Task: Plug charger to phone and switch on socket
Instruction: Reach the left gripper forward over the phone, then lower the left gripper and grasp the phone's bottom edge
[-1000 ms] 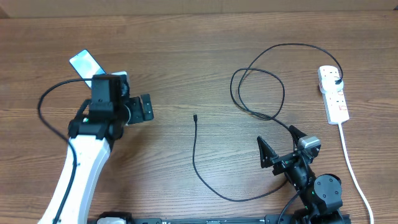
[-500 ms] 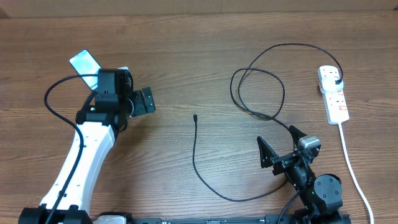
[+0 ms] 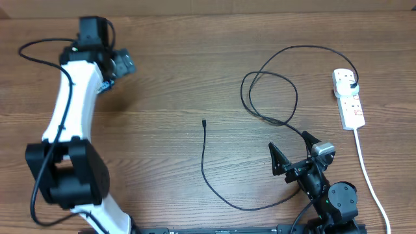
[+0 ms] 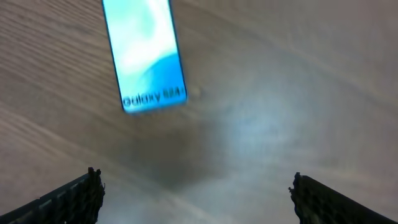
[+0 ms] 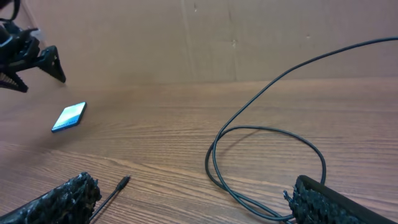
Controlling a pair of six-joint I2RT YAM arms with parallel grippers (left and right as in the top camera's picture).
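Barely started here, we reckon. Far left, the phone [image 4: 146, 59] lies flat, screen lit. Our left gripper [image 4: 194, 190] hovers near it, jaws wide, holding nothing. The charger [image 3: 203, 162] has its tip [image 3: 204, 121] mid-table, well apart from the phone. The right gripper [image 3: 289, 144] is wide open and empty too. Far right, the plug [image 3: 351, 84] looks seated in the socket [image 3: 351, 112]; can't tell about the switch. Plugging in the phone isn't done yet.

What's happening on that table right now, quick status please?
Both open, empty: left gripper hovering near phone, right gripper beside charger. Charger tip lying loose, not in phone. Nothing in the way.
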